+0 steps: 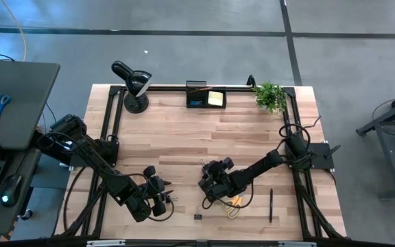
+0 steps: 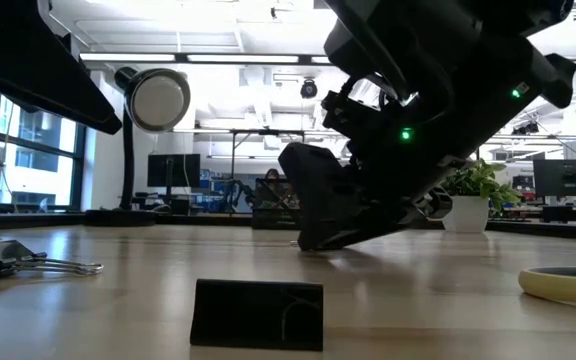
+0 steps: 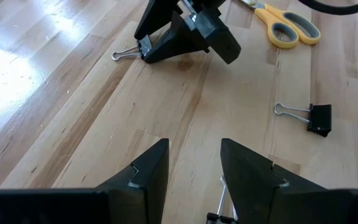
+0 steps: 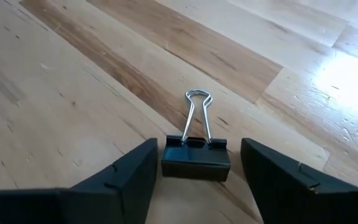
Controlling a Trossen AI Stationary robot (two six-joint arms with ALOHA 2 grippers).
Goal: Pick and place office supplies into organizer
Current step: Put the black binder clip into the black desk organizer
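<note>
My right gripper (image 4: 194, 168) is open and low over the table near its near edge. Its fingers stand on either side of a black binder clip (image 4: 196, 160) that lies flat with its wire handles pointing away; a narrow gap shows on each side. My left gripper (image 3: 194, 165) is open a little to the left of it (image 1: 160, 195), and the wire of another clip (image 3: 221, 202) shows beneath its fingers. A third clip (image 3: 312, 117) lies near the yellow-handled scissors (image 3: 288, 25). The black organizer (image 1: 206, 96), holding a yellow pad, stands at the far edge.
A black pen (image 1: 271, 204) lies right of the scissors (image 1: 233, 204). A black desk lamp (image 1: 132, 86) and a small potted plant (image 1: 271, 96) stand at the far edge beside the organizer. Bare wood (image 1: 204, 137) lies between the grippers and the organizer.
</note>
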